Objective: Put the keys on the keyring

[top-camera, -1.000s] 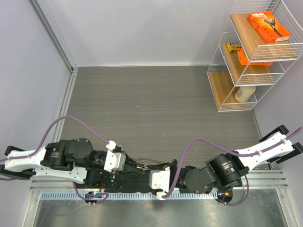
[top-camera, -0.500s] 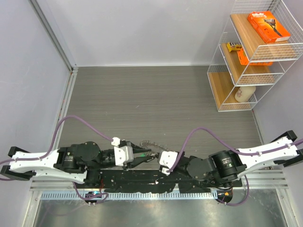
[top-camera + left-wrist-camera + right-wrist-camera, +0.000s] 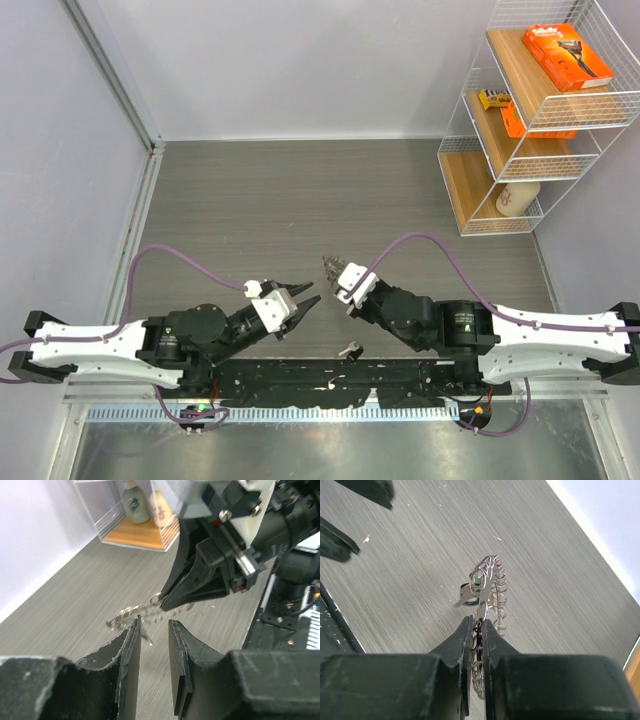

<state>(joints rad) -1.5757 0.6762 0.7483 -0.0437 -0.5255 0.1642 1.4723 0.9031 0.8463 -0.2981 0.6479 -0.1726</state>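
The keyring [image 3: 487, 580] is a thin silver ring with small wire loops all along it and a green tag [image 3: 477, 580]. My right gripper [image 3: 477, 622] is shut on it and holds it well above the grey table; the same gripper [image 3: 335, 268] shows near the table's middle front. My left gripper [image 3: 303, 298] stands open a short way to the left of the ring, with nothing between its fingers [image 3: 131, 635]. In the left wrist view the keyring [image 3: 132, 614] hangs from the right gripper's tip just beyond my fingertips. A small silvery piece, possibly a key [image 3: 350, 349], lies on the black base rail.
A white wire shelf [image 3: 530, 130] stands at the back right with an orange box [image 3: 567, 56], snack packs and a bottle [image 3: 515, 197]. Grey walls close the back and left. The black base rail [image 3: 300, 380] runs along the near edge.
Both arms have swung forward from the base rail over the table. My left gripper has opened and parted from the keyring. My right gripper has carried the keyring down and away.
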